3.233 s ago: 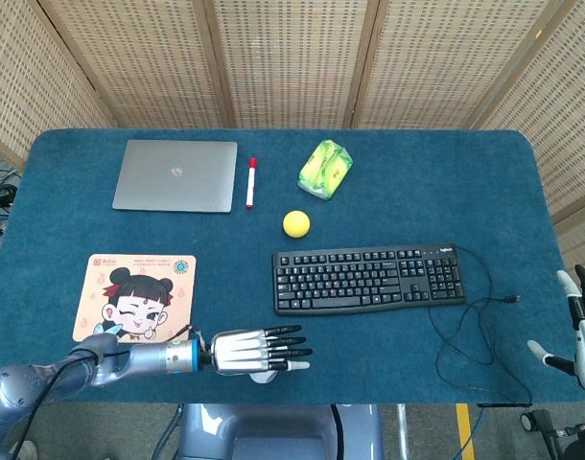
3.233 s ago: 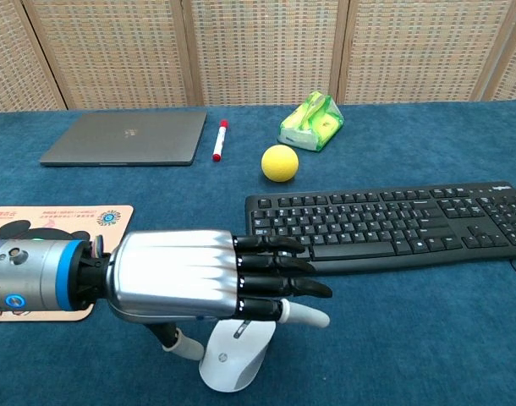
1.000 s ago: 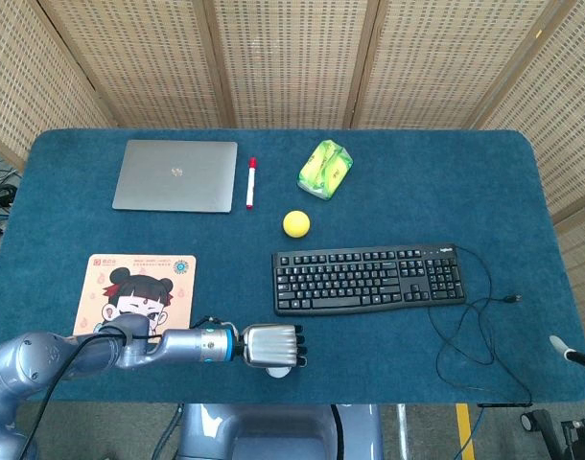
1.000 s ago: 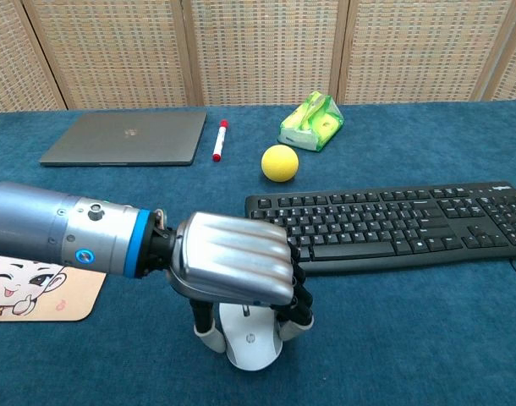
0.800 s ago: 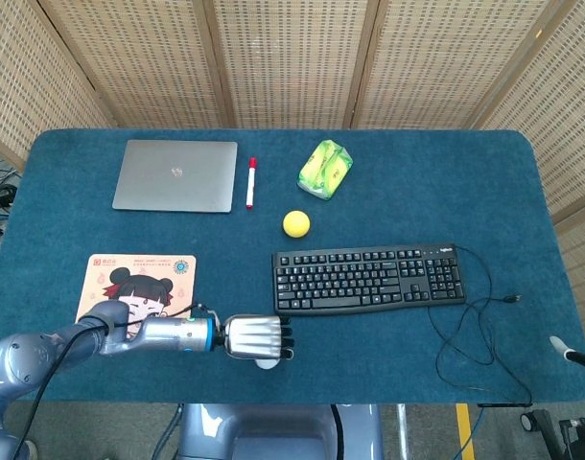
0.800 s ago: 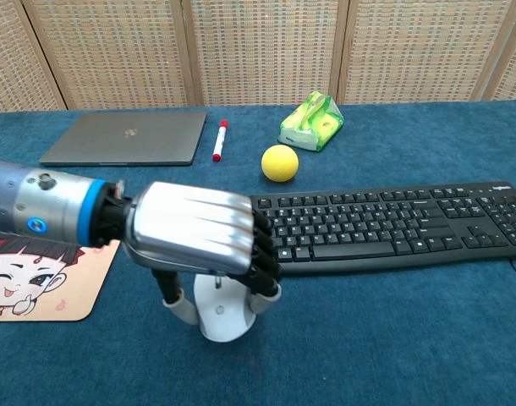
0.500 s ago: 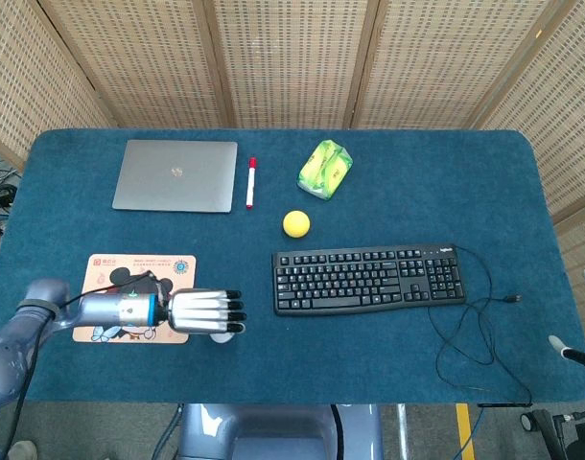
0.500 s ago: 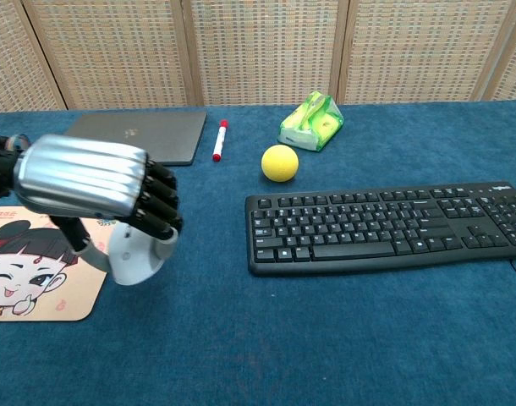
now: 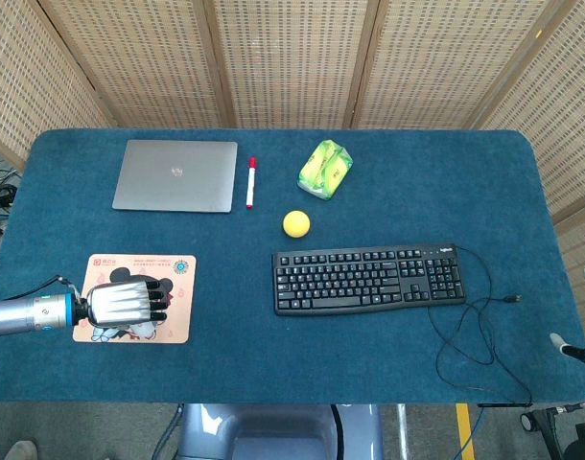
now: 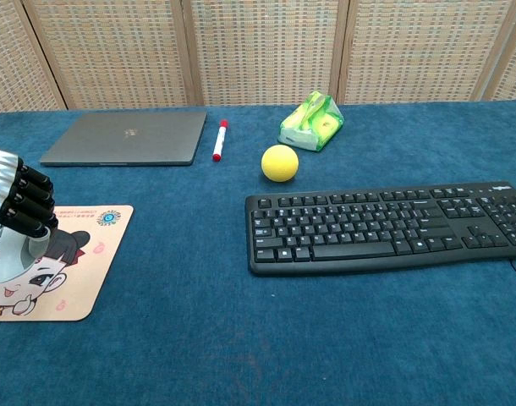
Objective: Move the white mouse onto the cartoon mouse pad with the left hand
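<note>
The cartoon mouse pad (image 9: 179, 287) lies near the front left of the blue table (image 9: 417, 172). My left hand (image 9: 128, 304) is over the pad's middle, palm down, with its fingers curled around the white mouse (image 10: 6, 260). In the chest view the mouse shows under the hand (image 10: 17, 199), over the cartoon face on the pad (image 10: 80, 254); I cannot tell whether it touches the pad. From the head camera the hand hides the mouse. My right hand (image 9: 582, 331) peeks in at the far right edge, off the table, fingers apart and holding nothing.
A black keyboard (image 9: 367, 279) lies right of centre, its cable (image 9: 475, 331) looping toward the front right. Behind it are a yellow ball (image 9: 295, 223), a green packet (image 9: 325, 169), a red-capped marker (image 9: 250, 182) and a closed grey laptop (image 9: 175, 175).
My left hand closed over the mouse at the front edge, then carried it left, from beside the keyboard to over the mouse pad. The right hand moved a little to the right.
</note>
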Controlling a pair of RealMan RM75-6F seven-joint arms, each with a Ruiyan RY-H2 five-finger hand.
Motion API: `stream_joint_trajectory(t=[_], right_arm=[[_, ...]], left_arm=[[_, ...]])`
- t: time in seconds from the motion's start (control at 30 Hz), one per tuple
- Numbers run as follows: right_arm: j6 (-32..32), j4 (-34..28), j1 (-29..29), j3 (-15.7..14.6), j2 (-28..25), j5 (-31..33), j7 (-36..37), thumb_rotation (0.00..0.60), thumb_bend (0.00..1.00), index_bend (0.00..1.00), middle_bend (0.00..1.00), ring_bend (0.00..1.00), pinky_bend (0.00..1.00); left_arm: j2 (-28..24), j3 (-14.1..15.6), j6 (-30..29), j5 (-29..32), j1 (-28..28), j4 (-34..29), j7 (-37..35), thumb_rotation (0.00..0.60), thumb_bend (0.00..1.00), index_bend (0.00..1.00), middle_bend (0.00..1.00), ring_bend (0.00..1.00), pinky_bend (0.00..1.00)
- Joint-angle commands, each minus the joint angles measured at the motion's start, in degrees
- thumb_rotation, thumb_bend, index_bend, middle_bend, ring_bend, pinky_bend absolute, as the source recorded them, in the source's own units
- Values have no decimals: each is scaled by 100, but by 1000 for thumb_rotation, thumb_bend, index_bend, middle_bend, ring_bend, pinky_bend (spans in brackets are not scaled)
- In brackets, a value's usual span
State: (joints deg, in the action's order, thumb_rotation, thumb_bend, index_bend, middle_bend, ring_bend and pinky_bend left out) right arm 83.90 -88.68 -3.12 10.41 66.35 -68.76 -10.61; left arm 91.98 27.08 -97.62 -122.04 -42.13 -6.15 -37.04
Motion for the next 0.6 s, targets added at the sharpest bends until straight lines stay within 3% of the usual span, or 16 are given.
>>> stream_joint_trajectory(t=[0.03,0.37,0.6], right_arm=[[14,-2,0,8,12,10,-23,600,53,43,0,0,0],[11,12,17,57,-11,88,31,600,53,43,0,0,0],[-35,22,21,94,-58,129,165,600,53,43,0,0,0]], left_arm=[[74,35,126,26,-22,79,79,600,30,614,477,473,414],[118,302,505,-125,-161,148,146,600,29,614,477,473,414],[115,271,1048,8,-51,149,98,600,24,614,477,470,414]])
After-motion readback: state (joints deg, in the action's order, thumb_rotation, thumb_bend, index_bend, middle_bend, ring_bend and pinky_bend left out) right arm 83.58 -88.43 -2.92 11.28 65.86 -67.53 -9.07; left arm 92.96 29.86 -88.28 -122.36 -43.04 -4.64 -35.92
